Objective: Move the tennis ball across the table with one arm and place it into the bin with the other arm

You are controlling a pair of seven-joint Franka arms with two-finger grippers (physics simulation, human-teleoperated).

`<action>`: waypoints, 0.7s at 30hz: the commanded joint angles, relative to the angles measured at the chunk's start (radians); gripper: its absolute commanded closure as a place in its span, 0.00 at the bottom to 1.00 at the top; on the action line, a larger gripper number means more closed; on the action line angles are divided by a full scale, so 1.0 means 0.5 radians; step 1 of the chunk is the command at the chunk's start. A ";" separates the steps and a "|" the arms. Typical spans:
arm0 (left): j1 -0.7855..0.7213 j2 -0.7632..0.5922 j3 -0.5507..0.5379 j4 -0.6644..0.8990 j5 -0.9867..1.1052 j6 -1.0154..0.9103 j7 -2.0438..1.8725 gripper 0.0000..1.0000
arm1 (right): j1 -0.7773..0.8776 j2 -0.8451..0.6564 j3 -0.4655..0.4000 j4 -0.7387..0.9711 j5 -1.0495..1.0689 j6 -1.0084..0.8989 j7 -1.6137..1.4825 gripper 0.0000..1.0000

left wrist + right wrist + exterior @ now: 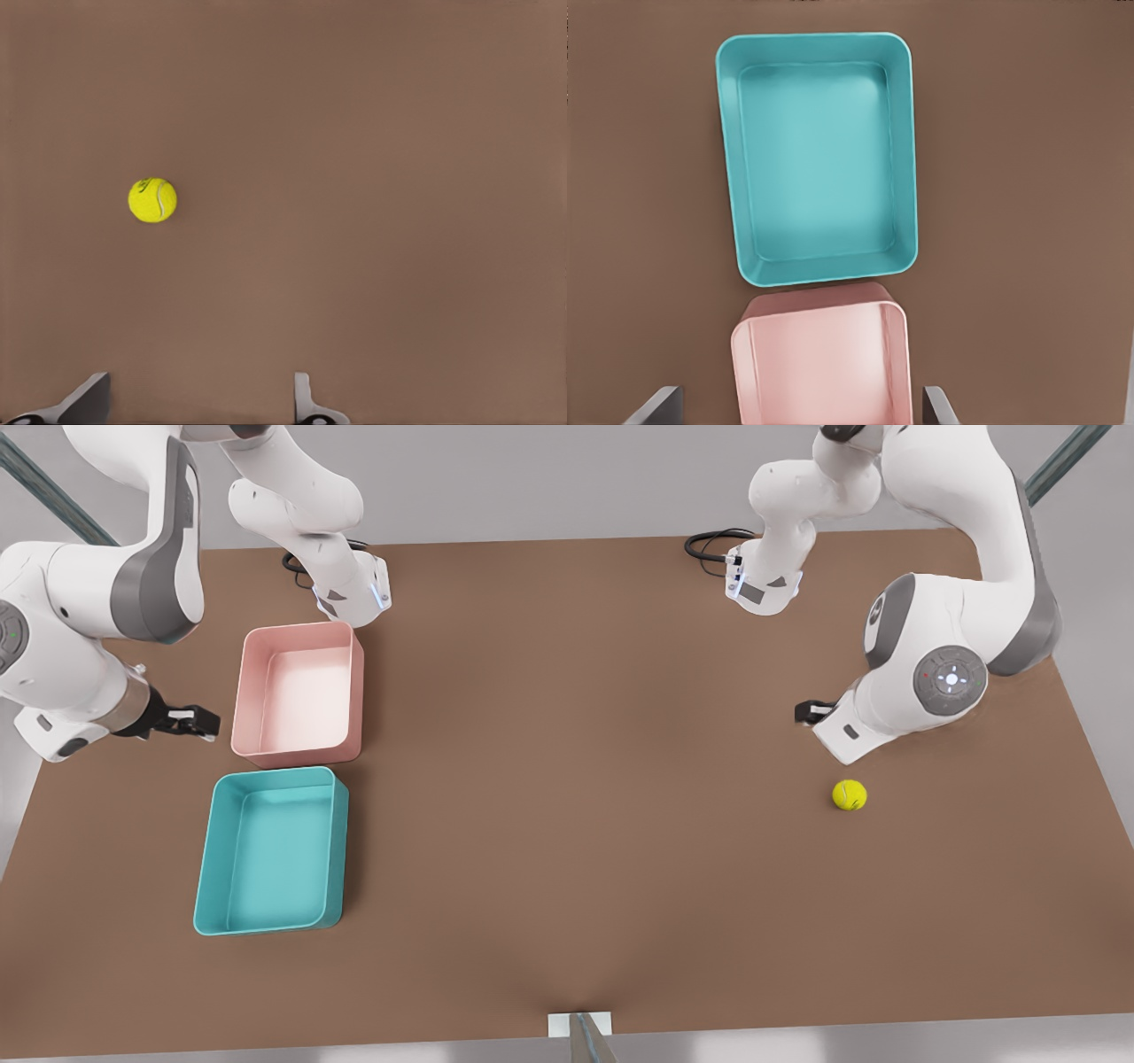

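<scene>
On the front view's left, the right gripper (199,722) hangs beside the pink bin (299,693), just off its left wall, above the table (567,824). Its fingers (656,409) stand wide apart in its wrist view, with nothing between them. Both bins sit on the left side: the pink one farther back, the teal bin (271,850) nearer, close together with a thin strip of table between them. Both are empty.

The middle of the table is bare brown board.

On the front view's right, the left gripper (811,712) hangs low over the table, mostly hidden behind its own white wrist. In its wrist view the fingers (306,403) are spread wide and hold nothing. The ball (850,794) rests on the table near this gripper, a little toward the near edge, apart from it and untouched. It is well apart from both bins, across the full width of the table.

By my reading, the task is at its start: the ball has not been gripped, carried across or handed on, and no bin holds it. All of it is left, beginning with the left gripper closing on the ball.

Count: two arms, two grippers, two bins, one ball, one table.
</scene>
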State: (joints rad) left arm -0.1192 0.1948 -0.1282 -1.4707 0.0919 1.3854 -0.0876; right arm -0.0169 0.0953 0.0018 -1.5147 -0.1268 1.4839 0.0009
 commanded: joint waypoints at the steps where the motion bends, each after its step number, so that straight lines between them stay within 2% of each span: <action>1: -0.093 -0.080 0.124 -0.019 -0.073 0.104 -0.098 0.00 | 0.000 0.000 0.000 0.001 0.002 0.073 -0.005 0.00; 5: -0.090 -0.006 0.131 -0.022 -0.076 0.128 -0.086 0.00 | 0.006 0.046 -0.007 0.017 -0.001 0.045 0.004 0.00; 6: -0.090 0.006 0.134 -0.022 -0.073 0.132 -0.058 0.15 | 0.015 0.116 -0.007 0.044 -0.010 0.011 -0.008 0.00; 7: -0.084 0.037 0.155 -0.022 -0.064 0.135 0.119 0.50 | 0.018 0.138 -0.007 0.050 -0.013 0.005 -0.008 0.00; 8: -0.078 0.119 0.268 -0.016 -0.046 0.135 0.640 0.78 | 0.028 0.147 -0.007 0.050 0.005 0.008 0.001 0.00; 9: -0.072 0.242 0.376 -0.010 -0.021 0.236 1.166 0.79 | 0.015 0.177 -0.007 0.112 0.045 0.027 -0.011 0.00; 10: -0.050 0.303 0.416 -0.019 0.055 0.443 1.588 0.79 | -0.009 0.272 -0.028 0.261 0.207 0.005 -0.014 0.00; 11: -0.032 0.374 0.419 -0.032 0.199 0.619 2.276 0.79 | -0.040 0.297 -0.025 0.268 0.251 -0.074 -0.029 0.00; 12: 0.024 0.380 0.419 -0.078 0.197 0.874 2.684 0.79 | 0.040 0.319 -0.022 0.241 0.205 -0.078 -0.017 0.00; 15: 0.100 0.488 0.419 -0.209 0.200 1.147 3.902 0.79 | 0.181 0.368 -0.016 0.259 0.082 -0.041 0.001 0.00; 17: 0.174 0.497 0.419 -0.430 0.190 1.371 4.338 0.79 | 0.196 0.371 -0.013 0.259 0.091 -0.050 0.020 0.00; 21: 0.352 0.497 0.419 -0.718 0.190 1.778 4.559 0.79 | 0.193 0.386 -0.013 0.271 0.076 -0.041 0.035 0.00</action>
State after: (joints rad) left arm 0.0521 0.4446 0.0812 -1.8204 0.1858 2.0219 0.8877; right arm 0.0799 0.2883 -0.0045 -1.3802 -0.0824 1.4661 0.0031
